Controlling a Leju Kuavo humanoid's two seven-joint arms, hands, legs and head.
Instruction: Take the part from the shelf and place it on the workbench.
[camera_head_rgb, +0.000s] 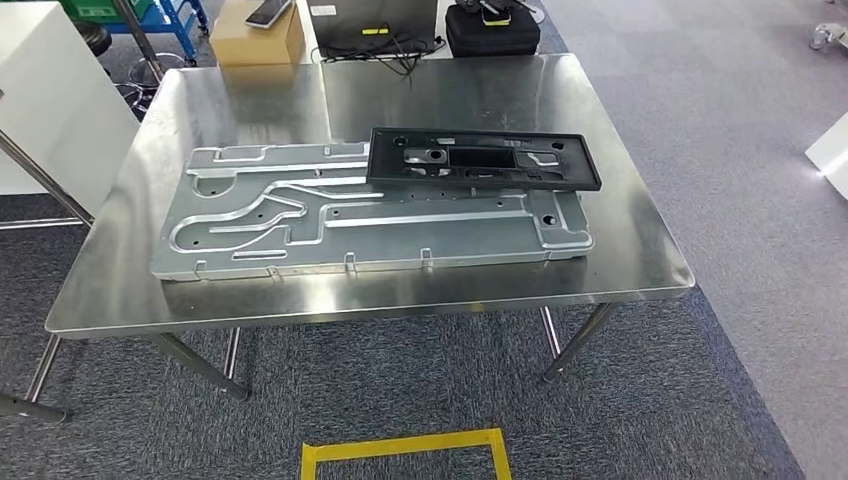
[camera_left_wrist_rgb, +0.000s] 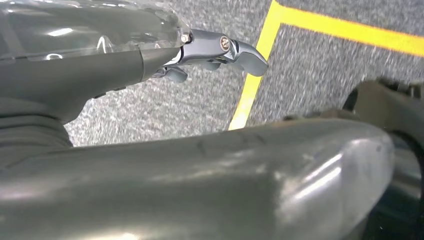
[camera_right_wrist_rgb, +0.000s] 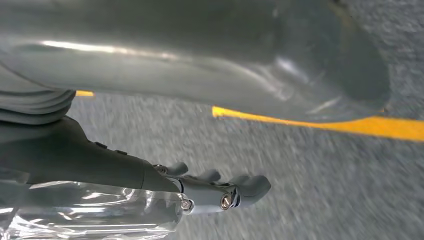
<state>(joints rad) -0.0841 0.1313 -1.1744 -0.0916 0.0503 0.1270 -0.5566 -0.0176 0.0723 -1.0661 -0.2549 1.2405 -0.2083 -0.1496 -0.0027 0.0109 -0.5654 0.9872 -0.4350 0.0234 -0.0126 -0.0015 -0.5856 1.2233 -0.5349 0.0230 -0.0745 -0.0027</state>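
looking at the head view, the black plastic part (camera_head_rgb: 484, 160) is already lying flat on the steel workbench (camera_head_rgb: 640, 270), resting on the far right portion of a big stamped metal panel (camera_head_rgb: 360, 225) with part of its edge hanging past that panel toward the back of the bench. nothing is touching it. so my read is the placing step is basically done, assuming that black frame is the part from the shelf, and all that's left is maybe backing off. can't see any shelf here, so i can't check where it came from.

behind the bench there's a cardboard box (camera_head_rgb: 257, 40) and a black case (camera_head_rgb: 492, 30), and a yellow taped square (camera_head_rgb: 405, 455) sits on the carpet in front.

what the wrist views add: both arms seem to hang low over the grey carpet. the left hand (camera_left_wrist_rgb: 220, 52) holds nothing, its fingers fairly straight and close together, and the right hand (camera_right_wrist_rgb: 220, 187) is the same, empty with fingers stretched out near each other. yellow floor tape (camera_left_wrist_rgb: 250, 90) runs just past the left fingertips.
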